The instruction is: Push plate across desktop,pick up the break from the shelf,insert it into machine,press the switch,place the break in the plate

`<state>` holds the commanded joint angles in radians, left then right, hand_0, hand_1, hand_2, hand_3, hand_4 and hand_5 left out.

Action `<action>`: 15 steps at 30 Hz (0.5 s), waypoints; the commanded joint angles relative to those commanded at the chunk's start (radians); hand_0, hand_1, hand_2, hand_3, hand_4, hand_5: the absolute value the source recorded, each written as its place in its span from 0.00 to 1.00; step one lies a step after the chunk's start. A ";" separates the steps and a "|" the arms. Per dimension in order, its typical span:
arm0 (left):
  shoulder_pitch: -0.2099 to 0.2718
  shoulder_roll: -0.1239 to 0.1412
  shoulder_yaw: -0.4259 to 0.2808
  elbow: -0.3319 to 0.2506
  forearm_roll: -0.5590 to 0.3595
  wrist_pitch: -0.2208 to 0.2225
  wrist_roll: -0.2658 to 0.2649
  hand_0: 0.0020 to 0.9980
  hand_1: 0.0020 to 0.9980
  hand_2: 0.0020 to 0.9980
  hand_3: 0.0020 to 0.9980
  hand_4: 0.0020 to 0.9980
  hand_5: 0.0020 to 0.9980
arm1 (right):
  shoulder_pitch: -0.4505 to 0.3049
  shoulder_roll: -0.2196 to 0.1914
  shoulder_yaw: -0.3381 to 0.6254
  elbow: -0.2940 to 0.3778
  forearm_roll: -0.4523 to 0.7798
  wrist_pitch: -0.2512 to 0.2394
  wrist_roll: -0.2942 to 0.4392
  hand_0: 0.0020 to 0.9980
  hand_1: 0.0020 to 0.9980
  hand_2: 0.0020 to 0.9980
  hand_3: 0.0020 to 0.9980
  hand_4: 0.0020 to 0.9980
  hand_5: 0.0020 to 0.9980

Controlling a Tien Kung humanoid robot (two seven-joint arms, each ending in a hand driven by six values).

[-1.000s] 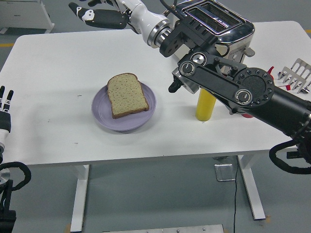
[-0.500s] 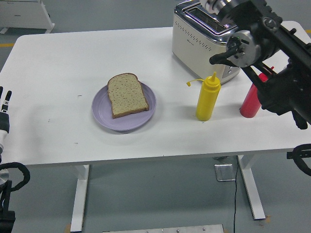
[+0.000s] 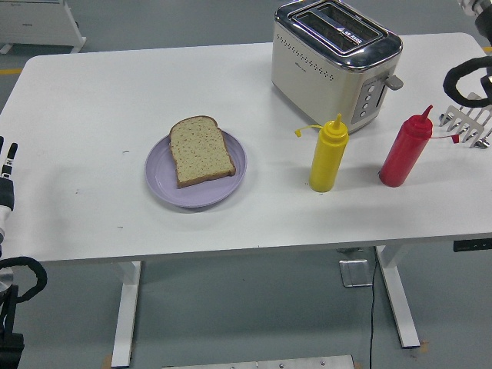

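Seen from high above a white table (image 3: 92, 92); slice of bread (image 3: 201, 150) lay flat on a lilac plate (image 3: 235, 178) at centre left of the frame, covering much of the plate's middle; silver toaster (image 3: 335, 61) stood at upper centre right, both slots looking empty, lever side facing lower right; yellow squeeze bottle (image 3: 327, 156) and red squeeze bottle (image 3: 405, 150) stood upright below the toaster, well apart from the plate; metal rack (image 3: 469, 123) sat at the right edge, with no bread visible on it. Left hand (image 3: 7, 165) rested at the far left edge, off the table, fingers straight and slightly apart, grasping nothing; right hand out of view, so could not tell its state; only a black cable loop (image 3: 466, 79) showed at upper right. Judged from the layout: bread already on the plate, task apparently complete, nothing obvious left to do.
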<state>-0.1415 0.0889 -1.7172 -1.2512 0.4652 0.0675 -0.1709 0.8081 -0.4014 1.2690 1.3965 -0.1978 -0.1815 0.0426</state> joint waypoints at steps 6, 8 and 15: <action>-0.002 0.003 -0.001 -0.004 -0.001 0.000 0.000 0.83 0.90 0.90 0.79 0.63 1.00 | -0.104 -0.064 0.077 -0.006 0.034 0.007 -0.013 0.83 0.80 0.79 0.80 0.41 0.55; -0.002 0.003 0.000 -0.006 -0.001 0.000 0.000 0.83 0.90 0.90 0.79 0.63 1.00 | -0.132 -0.077 0.093 -0.007 0.037 0.010 -0.017 0.83 0.79 0.78 0.80 0.41 0.55; -0.002 0.003 0.003 -0.009 -0.001 0.000 0.001 0.83 0.90 0.90 0.79 0.63 1.00 | -0.223 -0.090 0.131 -0.009 0.036 0.033 -0.036 0.83 0.79 0.78 0.80 0.41 0.56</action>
<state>-0.1432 0.0915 -1.7147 -1.2597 0.4641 0.0676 -0.1700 0.5851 -0.4914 1.3997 1.3878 -0.1614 -0.1487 0.0065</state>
